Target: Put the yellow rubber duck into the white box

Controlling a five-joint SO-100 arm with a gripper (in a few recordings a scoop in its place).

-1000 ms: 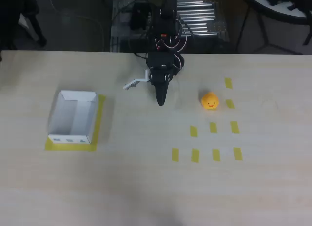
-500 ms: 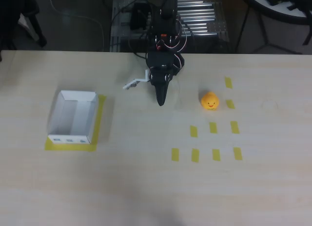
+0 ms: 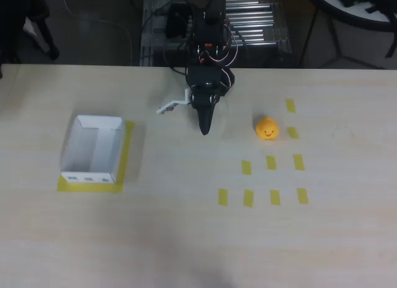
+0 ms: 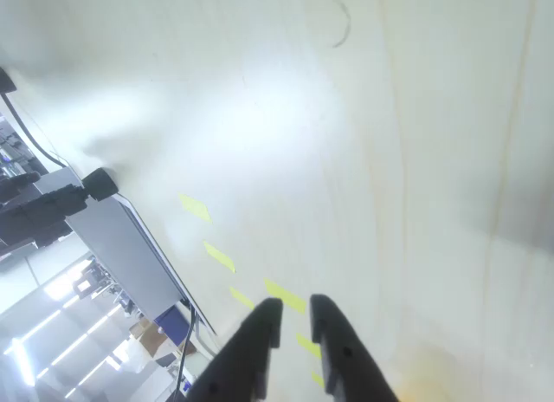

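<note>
Your pale wood-grain counter runs the full width of the overhead view, with dark floor, cables and a ribbed metal unit behind its far edge. The largest thing on it is the white rectangular open-top cardboard box, sitting on a yellow tape frame at the left of that view and holding nothing yet. Next is the black robot arm, reaching in from the far edge near the middle, its black two-finger tool pointing down toward the counter between box and toy. The wrist view shows the fingers with just a narrow slit between them, nearly together and gripping nothing. A scatter of small flat yellow tape rectangles marks the right half. There is also the small rounded orange-yellow rubber duck, standing free on the counter at the right of the overhead view, well apart from the box and near the tool's right side, just beside one tape mark. The step in hand looks like the reach, so swing the tool rightward first, spread the fingers wide before you descend, and centre them over the duck's round body; it will likely roll or squirt out if you pinch off-centre, so come straight down and squeeze gently.
</note>
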